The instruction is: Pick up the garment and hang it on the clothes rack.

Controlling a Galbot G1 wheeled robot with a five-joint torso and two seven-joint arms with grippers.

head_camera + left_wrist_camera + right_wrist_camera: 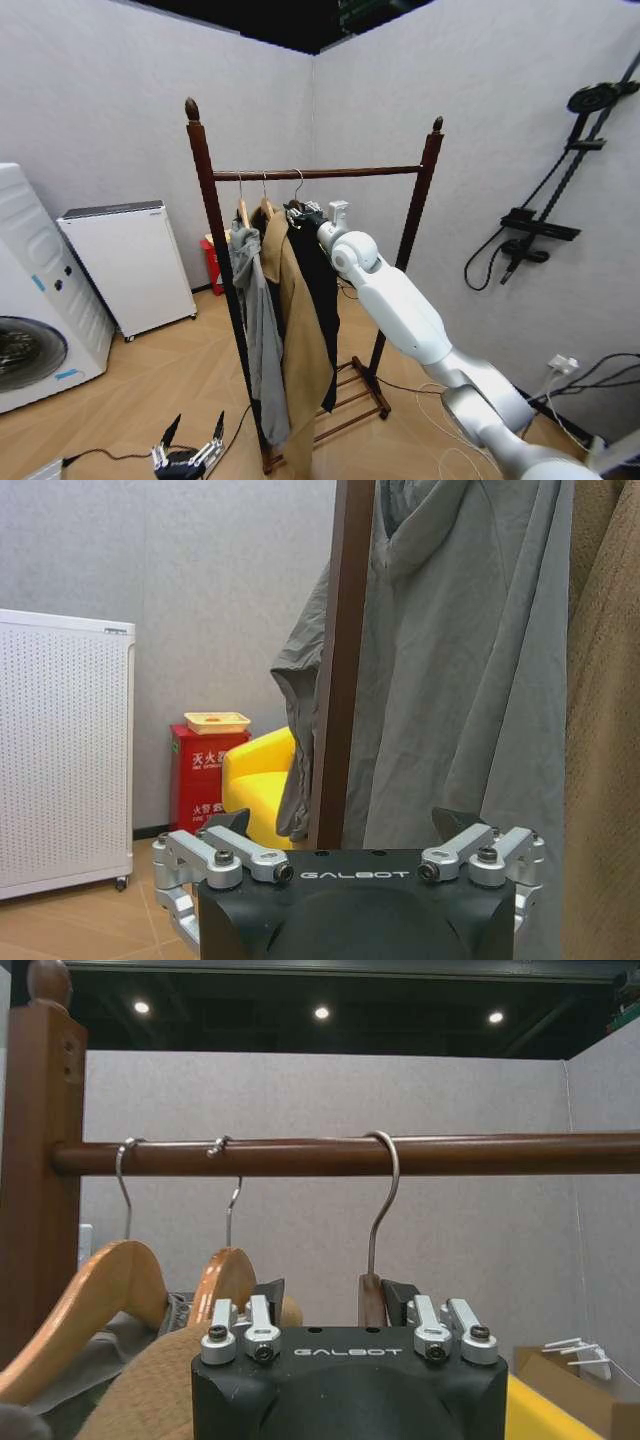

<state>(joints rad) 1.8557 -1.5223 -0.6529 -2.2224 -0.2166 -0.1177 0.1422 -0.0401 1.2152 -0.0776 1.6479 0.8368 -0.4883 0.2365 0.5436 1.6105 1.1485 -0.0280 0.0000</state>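
You are looking into a grey-walled corner with a wooden floor, where the clothes rack [318, 173] stands between a white appliance [130, 262] and a black shower-head stand [560, 190] on the right wall. The garment [318, 290] hangs on the rail as the third item from the left post, beside a long tan coat [295, 330] and a grey hooded sweatshirt [255, 330]; its metal hook [385, 1195] curves over the rail, so the rack appears to carry the weight. The right gripper [308, 215] is raised to the hanger neck just under the rail, and in the right wrist view its fingers [400, 1300] sit on either side of the hanger's neck, opening to let it go. The left gripper [187, 458] hangs low near the floor beside the left post, fingers spread and empty, apparently parked out of the way.
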